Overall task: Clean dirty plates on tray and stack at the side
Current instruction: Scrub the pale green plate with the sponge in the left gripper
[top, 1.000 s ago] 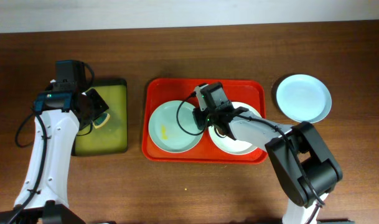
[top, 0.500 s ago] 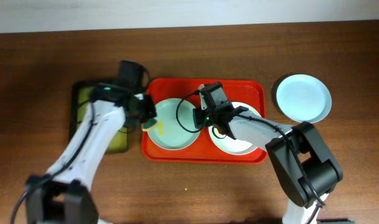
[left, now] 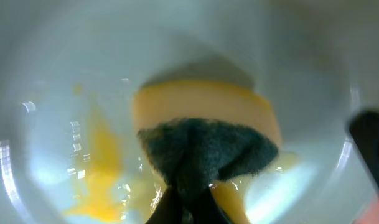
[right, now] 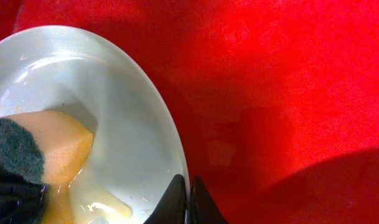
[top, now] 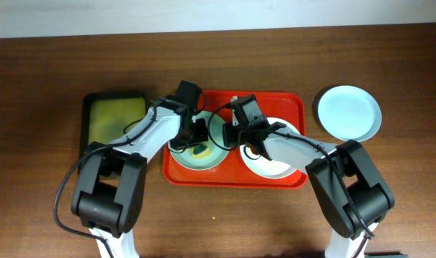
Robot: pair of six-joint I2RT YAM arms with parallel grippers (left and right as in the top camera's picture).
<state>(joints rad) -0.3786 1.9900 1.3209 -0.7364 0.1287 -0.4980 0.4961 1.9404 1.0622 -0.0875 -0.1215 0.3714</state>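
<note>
A pale mint-blue plate [top: 216,131] with yellow smears lies at the left of the red tray [top: 275,102]. My left gripper [top: 196,136] is shut on a yellow sponge with a dark green scrub face [left: 208,137], pressed onto this plate [left: 65,74] beside a yellow smear [left: 99,168]. My right gripper [top: 232,135] is shut on the plate's right rim [right: 177,155]; the sponge [right: 46,149] shows there too. A white plate [top: 281,166] lies at the right of the tray, partly under my right arm. A clean mint-blue plate [top: 349,112] sits on the table to the right.
A black-rimmed yellow-green tray [top: 114,118] stands left of the red tray. The brown wooden table [top: 218,215] stretches in front. A pale wall strip runs along the far edge.
My left arm has swung right from the yellow-green tray, carrying the sponge onto the mint-blue plate. The right gripper has stayed at the plate's rim.
</note>
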